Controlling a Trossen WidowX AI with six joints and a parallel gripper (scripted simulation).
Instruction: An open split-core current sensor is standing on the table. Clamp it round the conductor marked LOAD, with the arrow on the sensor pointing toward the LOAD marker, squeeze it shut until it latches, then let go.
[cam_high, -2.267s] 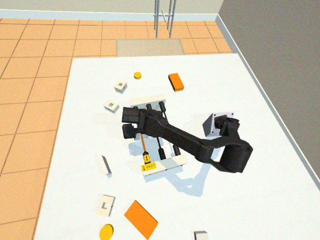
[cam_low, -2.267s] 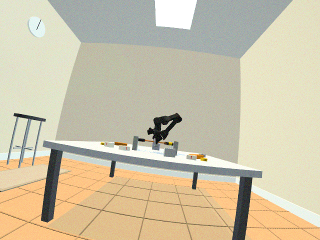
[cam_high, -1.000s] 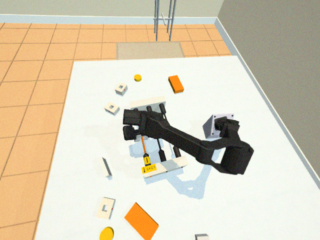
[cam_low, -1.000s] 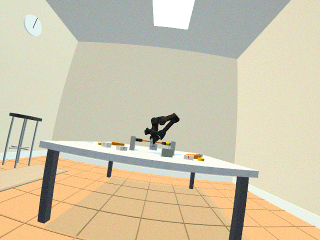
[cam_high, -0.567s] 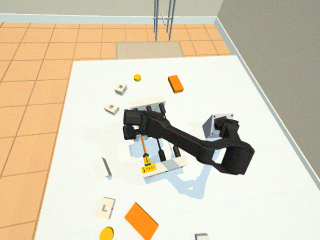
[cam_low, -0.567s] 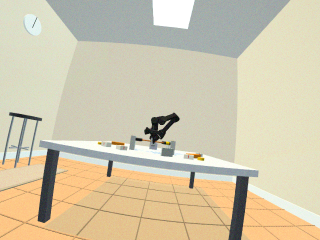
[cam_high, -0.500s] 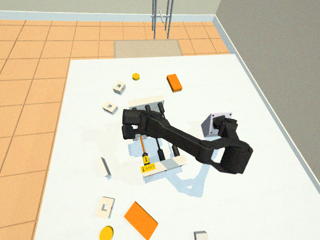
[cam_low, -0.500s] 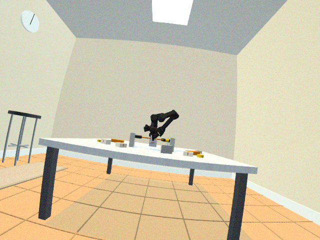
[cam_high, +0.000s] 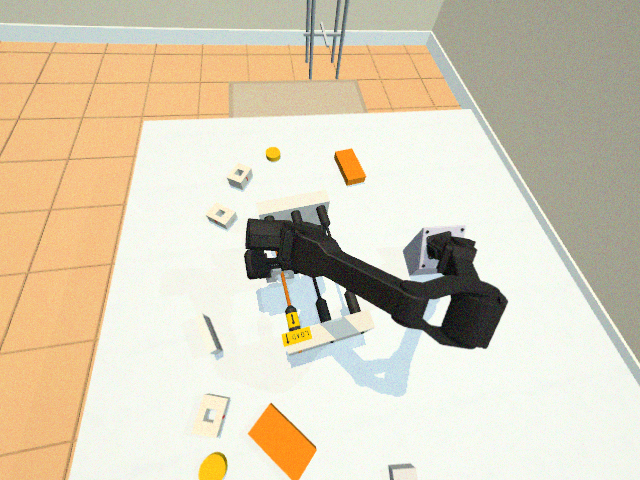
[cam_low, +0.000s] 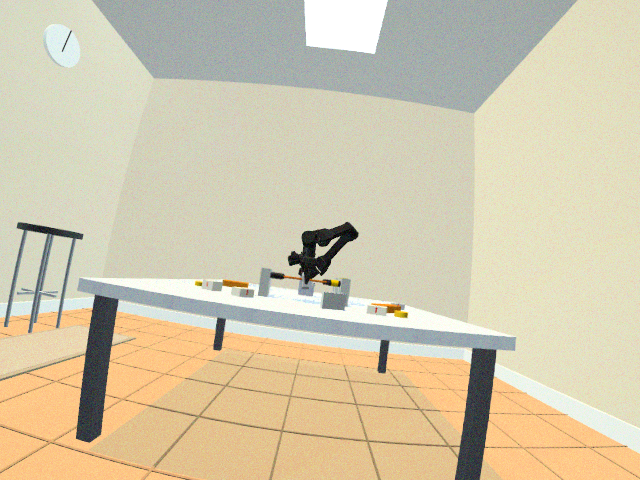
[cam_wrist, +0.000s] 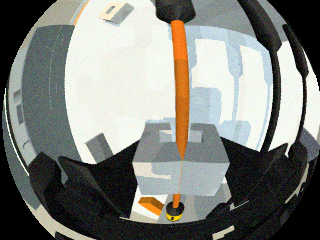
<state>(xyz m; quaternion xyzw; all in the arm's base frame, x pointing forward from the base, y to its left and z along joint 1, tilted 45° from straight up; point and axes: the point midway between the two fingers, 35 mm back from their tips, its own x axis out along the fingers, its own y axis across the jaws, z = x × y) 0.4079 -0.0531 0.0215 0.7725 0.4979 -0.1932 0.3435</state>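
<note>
The split-core sensor (cam_wrist: 202, 179) is a grey block in the wrist view, partly hidden under the arm in the top view. It sits around the orange conductor (cam_wrist: 181, 95) (cam_high: 286, 291), which passes through its window. Its two halves meet at a thin seam down the middle; whether it is latched cannot be told. No arrow is visible on it. My gripper (cam_wrist: 180, 142) is shut on the sensor, one black finger on each side. The yellow LOAD marker (cam_high: 297, 336) is on the holder's near bar, at this conductor's end.
Two black conductors run beside the orange one, between the holder's near bar (cam_high: 336, 336) and far bar (cam_high: 293, 202). Cream blocks with square holes (cam_high: 239, 176) (cam_high: 221, 215) (cam_high: 210, 415), orange blocks (cam_high: 350, 166) (cam_high: 282, 441), yellow discs (cam_high: 272, 153) (cam_high: 212, 467) and an upright plate (cam_high: 210, 333) stand around.
</note>
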